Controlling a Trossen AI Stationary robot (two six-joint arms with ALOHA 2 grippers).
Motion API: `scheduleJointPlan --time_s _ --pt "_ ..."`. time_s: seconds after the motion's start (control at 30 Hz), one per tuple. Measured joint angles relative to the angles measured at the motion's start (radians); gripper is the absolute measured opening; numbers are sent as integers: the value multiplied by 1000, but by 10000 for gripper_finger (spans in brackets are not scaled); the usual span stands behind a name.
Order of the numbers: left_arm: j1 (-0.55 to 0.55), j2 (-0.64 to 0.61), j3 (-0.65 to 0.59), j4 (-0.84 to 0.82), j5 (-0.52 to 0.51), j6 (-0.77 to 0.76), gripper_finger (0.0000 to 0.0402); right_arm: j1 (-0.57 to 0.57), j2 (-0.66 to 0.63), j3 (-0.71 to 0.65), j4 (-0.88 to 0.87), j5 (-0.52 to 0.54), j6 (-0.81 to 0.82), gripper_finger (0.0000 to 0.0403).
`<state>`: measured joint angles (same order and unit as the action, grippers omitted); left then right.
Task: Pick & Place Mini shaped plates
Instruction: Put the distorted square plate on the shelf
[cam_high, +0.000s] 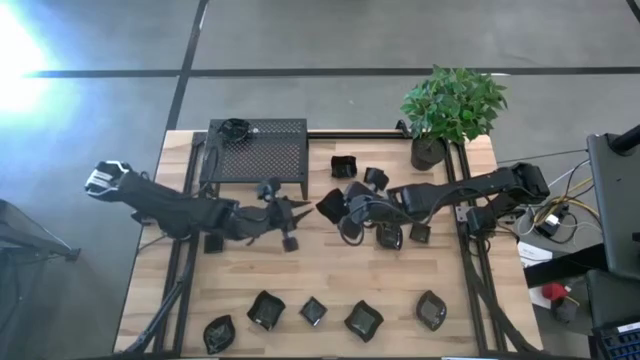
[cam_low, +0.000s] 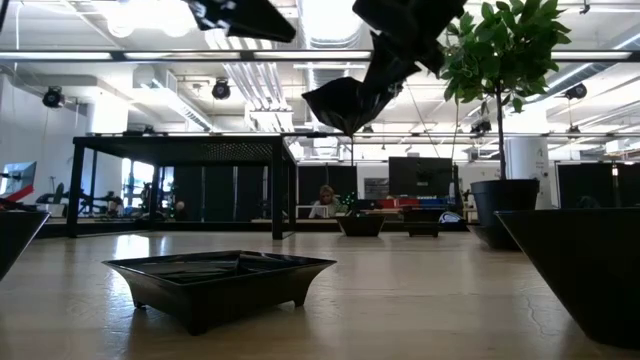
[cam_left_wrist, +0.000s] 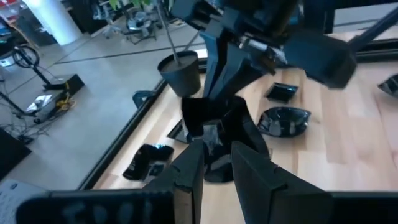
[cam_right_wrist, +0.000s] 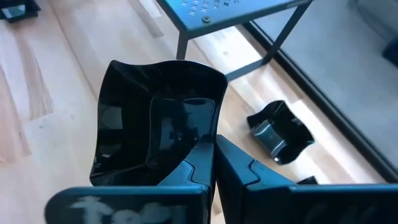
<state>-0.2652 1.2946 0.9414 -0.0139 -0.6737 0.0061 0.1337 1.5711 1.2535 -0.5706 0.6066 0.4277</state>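
Five small black plates (cam_high: 313, 311) sit in a row along the six o'clock edge of the surface (cam_high: 330, 270), apart from one another; judged from that tidy line, these are the ones already placed. A loose cluster of plates (cam_high: 362, 178) is left near the middle, toward one o'clock, just below the potted plant (cam_high: 450, 110) and to the right of the perforated metal stand (cam_high: 258, 150).

The right gripper (cam_high: 345, 207) hangs over that cluster, its fingers pressed together on the rim of a square plate (cam_right_wrist: 158, 130), which is lifted clear of the wood; the low view shows it dangling tilted in the air. This plate is picked but not yet set down.

The left gripper (cam_high: 285, 222) hovers near the centre, at about nine o'clock from the right one, pointing toward it. Its fingers (cam_left_wrist: 186, 174) stand slightly apart and hold nothing.

By this reckoning roughly half the job is done: one plate is in transit, and three or four wait in the cluster.
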Motion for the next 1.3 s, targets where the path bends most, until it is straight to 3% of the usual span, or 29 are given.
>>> scheduleJointPlan --time_s 0.57,0.8,1.3 --pt "75 216 145 -7 -65 -5 78 0 0 1 7 10 -65 8" --pt "79 237 153 -16 -135 -7 78 0 1 1 8 23 -70 8" --pt "89 240 151 -48 -102 -67 78 1 1 31 9 26 -99 8"
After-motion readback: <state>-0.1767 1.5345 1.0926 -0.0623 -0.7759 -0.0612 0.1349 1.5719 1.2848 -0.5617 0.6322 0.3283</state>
